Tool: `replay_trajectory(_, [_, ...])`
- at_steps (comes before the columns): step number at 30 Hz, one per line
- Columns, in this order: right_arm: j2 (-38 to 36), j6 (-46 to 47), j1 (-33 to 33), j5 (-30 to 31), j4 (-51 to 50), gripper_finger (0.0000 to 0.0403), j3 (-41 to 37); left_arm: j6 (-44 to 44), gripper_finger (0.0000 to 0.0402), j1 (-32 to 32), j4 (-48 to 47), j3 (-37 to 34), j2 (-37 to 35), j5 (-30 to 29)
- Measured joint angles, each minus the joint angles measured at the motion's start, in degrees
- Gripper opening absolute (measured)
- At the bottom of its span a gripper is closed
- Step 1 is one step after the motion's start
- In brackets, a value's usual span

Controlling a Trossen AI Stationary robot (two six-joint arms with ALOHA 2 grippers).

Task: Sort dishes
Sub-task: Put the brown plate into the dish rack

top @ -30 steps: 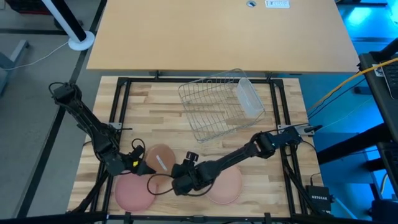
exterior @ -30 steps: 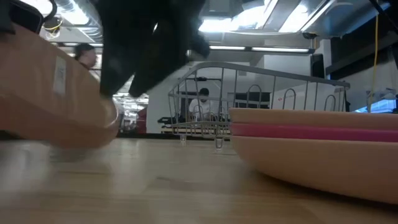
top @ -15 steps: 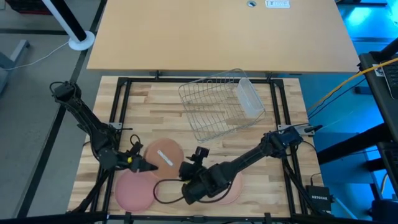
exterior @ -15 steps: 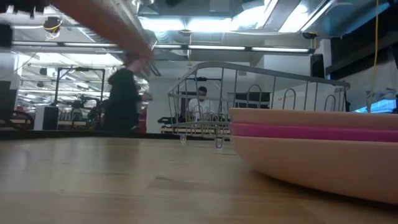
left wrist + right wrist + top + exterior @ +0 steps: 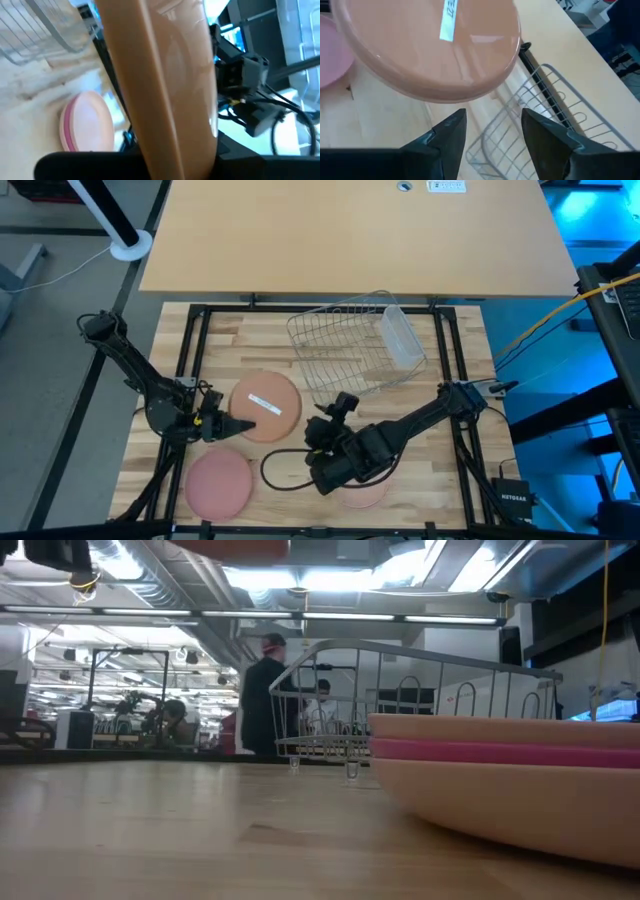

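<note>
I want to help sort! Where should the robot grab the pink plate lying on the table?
Grip the pink plate by its rim. It lies flat on the table, so only the thin raised edge fits a tool. Come from the left side, where the left tool is nearer.

A silver wire rack point(image 5: 345, 350) sits toward the far side of the wooden worktop point(image 5: 230, 345), with a clear plastic cup point(image 5: 400, 338) lying inside it at its right end. Beyond the rack, a person point(image 5: 262, 695) in dark clothes stands in the room.
</note>
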Motion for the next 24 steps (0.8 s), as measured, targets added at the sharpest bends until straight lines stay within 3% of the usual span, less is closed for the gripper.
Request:
replay_trajectory(8, [-1.5, -2.8, -0.1, 6.2, -12.3, 0.0197, 0.0, 3.1, 0.0035, 7.4, 3.2, 0.1, -0.2, -2.6])
replay_trajectory(17, [-2.8, -14.5, -4.0, 5.6, -12.0, 0.0197, -0.3, 2.9, 0.0035, 18.1, 2.3, 1.1, 0.9, -2.9])
replay_trajectory(24, [-4.1, -23.8, -10.4, 10.6, -12.0, 0.0197, 0.0, 7.0, 0.0035, 23.2, -0.9, 7.9, 5.7, -1.8])
